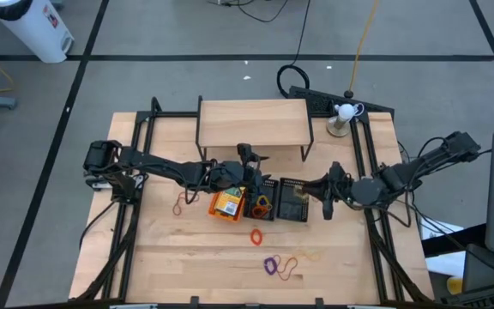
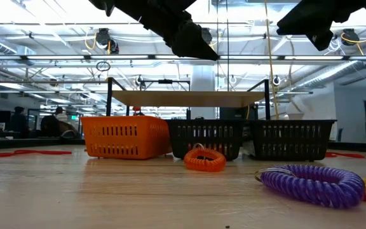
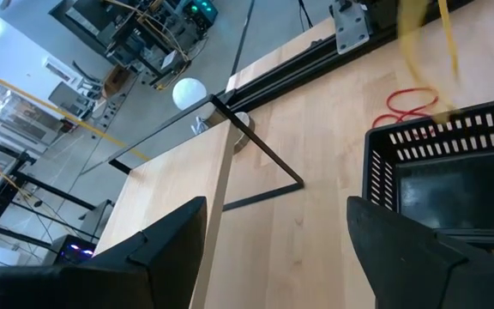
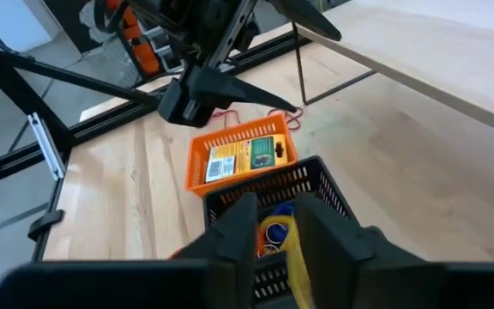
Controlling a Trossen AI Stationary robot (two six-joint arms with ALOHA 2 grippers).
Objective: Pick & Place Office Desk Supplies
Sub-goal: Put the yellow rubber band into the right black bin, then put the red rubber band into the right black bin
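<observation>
Three small trays stand in a row mid-table. The orange tray (image 1: 215, 209) holds a yellow-and-green crayon box (image 4: 243, 159). The middle black mesh tray (image 1: 264, 183) holds orange and blue rubber bands (image 4: 273, 225). The right black mesh tray (image 1: 294, 181) stands beside them. My right gripper (image 4: 279, 232) hovers above the black trays, its fingers a little apart, with a yellow rubber band (image 4: 297, 257) in the gap. The same band shows blurred over the tray in the left wrist view (image 3: 418, 51). My left gripper (image 3: 273, 257) hangs partly open above the trays' far side (image 1: 249, 172), with nothing between its fingers. My right gripper has one strand of the yellow rubber band (image 4: 295, 247) running down through the gap between its fingers, which come from the table's right side, slanting down. The strand is narrower than the gap. I cannot tell whether either finger touches it.
The wooden shelf riser (image 1: 251, 120) stands just behind the trays. Loose bands lie on the near half of the table: red (image 1: 181, 204), orange-red (image 1: 256, 235), purple (image 1: 272, 265) and yellow (image 1: 311, 254). A white ball on a stand (image 1: 344, 112) stands at the far right.
</observation>
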